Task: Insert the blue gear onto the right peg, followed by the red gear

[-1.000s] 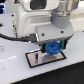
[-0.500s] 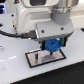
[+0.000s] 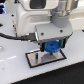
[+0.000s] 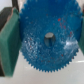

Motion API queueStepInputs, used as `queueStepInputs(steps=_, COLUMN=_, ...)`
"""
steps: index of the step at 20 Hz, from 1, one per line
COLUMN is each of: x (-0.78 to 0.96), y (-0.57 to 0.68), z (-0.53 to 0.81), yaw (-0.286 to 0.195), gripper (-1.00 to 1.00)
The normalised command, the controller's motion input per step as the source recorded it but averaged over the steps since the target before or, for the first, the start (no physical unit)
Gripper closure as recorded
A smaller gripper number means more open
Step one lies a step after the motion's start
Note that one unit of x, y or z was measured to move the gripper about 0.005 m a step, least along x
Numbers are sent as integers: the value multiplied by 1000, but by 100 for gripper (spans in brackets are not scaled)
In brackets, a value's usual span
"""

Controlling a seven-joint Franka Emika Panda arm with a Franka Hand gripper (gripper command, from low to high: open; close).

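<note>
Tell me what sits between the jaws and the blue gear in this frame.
Nothing does. In the wrist view the green pads press directly on the blue gear, with a dark pin at its hub. The exterior view shows the gripper holding it over the plate.

A: Where does the blue gear (image 3: pixel 51 47) sit?

B: Low over the black-framed pale plate, toward the exterior view's right end of it, lying flat. It is bright blue, round and toothed.

A: And from the wrist view?

B: The blue gear (image 4: pixel 47 41) fills most of the picture, face on, teeth sharp all round. A small dark pin, the right peg (image 4: pixel 49 36), shows at its centre hole.

A: The red gear?

B: Not in sight.
</note>
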Motion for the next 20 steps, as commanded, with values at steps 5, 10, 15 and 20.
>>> queueStepInputs(steps=5, x=395, y=-105, z=381, yaw=0, gripper=100)
queueStepInputs(steps=10, x=317, y=-31, z=68, yaw=0, gripper=100)
queueStepInputs(steps=15, x=251, y=-51, z=-111, yaw=0, gripper=100)
queueStepInputs(steps=20, x=200, y=12, z=-160, yaw=0, gripper=100)
